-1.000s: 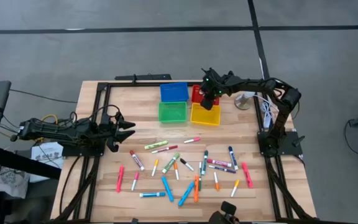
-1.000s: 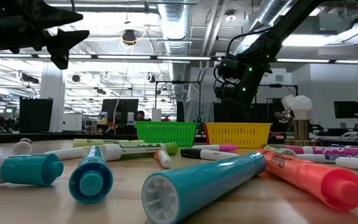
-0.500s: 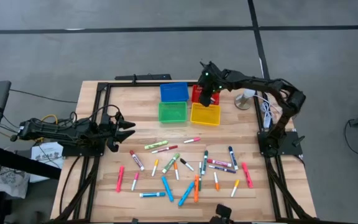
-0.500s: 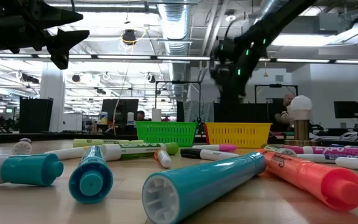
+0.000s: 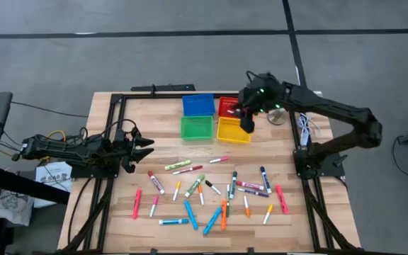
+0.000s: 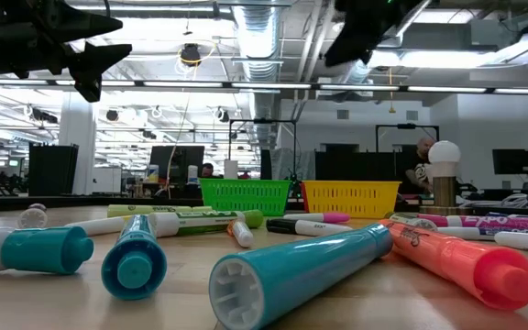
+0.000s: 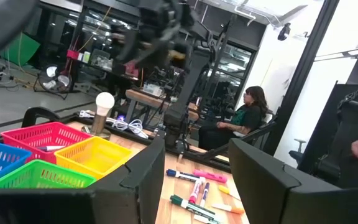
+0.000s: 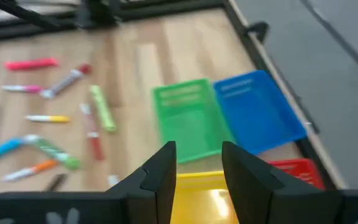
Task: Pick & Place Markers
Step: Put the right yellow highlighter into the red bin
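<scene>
Many markers with caps of many colours lie flat and scattered on the near half of the wooden table; the low view shows them close up. My right gripper hangs high over the right edge of the yellow bin. It tips downward and is open, with nothing between its fingers. My left gripper waits at the table's left side, raised and open, also holding nothing.
Four small bins stand at the table's far middle: blue, red, green and yellow. A white-bulbed lamp and cables sit at the far right. A black frame borders the table.
My right gripper has risen steeply from just above the red and yellow bins and has left the low view's middle. It has swung a little toward the table's right and near edges and turned. The markers and bins have not moved.
</scene>
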Controlling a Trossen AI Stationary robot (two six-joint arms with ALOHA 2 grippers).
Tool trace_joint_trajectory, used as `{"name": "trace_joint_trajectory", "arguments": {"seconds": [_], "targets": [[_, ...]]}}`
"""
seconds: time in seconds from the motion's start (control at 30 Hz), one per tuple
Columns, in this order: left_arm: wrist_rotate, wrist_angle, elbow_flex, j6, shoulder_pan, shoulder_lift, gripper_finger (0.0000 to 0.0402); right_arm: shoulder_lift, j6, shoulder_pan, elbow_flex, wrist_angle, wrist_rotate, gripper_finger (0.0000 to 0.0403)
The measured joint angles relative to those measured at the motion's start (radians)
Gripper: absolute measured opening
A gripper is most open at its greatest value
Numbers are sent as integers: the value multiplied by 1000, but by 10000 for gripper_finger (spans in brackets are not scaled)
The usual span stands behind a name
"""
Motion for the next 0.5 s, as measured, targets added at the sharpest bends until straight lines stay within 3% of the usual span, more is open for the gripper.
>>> {"name": "trace_joint_trajectory", "arguments": {"seconds": [0.2,0.5], "targets": [[0,0,0,0,0,0,177,-61,170,136,0,-93,0,118],[0,3,0,0,0,0,177,-43,465,371,0,-307,0,118]]}}
